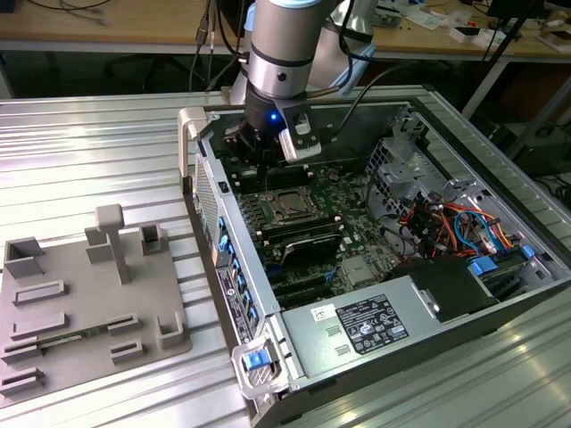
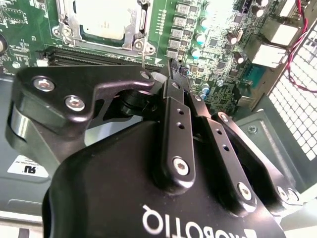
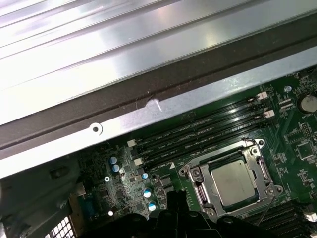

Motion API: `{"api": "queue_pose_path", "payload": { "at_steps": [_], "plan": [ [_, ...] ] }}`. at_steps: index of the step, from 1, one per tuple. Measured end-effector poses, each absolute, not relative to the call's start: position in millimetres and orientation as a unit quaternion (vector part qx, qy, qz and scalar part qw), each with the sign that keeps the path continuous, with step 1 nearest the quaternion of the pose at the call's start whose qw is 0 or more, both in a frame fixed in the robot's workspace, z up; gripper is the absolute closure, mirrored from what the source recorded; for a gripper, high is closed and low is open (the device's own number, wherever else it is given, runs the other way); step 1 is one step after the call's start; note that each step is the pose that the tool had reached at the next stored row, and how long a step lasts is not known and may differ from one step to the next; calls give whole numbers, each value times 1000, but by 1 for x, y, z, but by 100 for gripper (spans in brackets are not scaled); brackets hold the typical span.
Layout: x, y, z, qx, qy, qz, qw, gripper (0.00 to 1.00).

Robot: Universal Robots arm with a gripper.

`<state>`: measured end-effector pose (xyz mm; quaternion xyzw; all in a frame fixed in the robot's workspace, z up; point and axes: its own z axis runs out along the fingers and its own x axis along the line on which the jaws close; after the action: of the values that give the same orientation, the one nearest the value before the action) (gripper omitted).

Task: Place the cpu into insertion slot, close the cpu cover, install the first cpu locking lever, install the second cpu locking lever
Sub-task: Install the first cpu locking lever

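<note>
The open computer case (image 1: 234, 276) holds the green board (image 1: 343, 192). Over it hangs the gripper (image 2: 171, 68), its pincer narrow, tips closed together. At its 5 o'clock in the exterior view lies the insertion slot (image 1: 287, 207), where the cpu cover (image 3: 198, 187) lies flat around the seated cpu (image 3: 233, 181)

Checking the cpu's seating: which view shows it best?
The first wrist view: the cpu lies whole and unobstructed. The second wrist view cuts part of it off; the exterior view shows it far off.
</note>
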<state>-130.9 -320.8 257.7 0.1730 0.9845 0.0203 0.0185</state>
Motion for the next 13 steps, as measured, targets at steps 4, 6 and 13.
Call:
{"api": "queue_pose_path", "payload": {
  "at_steps": [4, 6, 13],
  "plan": [
    [-131, -319, 257, 170, 985, 20, 18, 89],
    [-130, -319, 257, 167, 986, 20, 18, 89],
    [-125, -318, 257, 143, 989, 21, 16, 89]
  ]
}}
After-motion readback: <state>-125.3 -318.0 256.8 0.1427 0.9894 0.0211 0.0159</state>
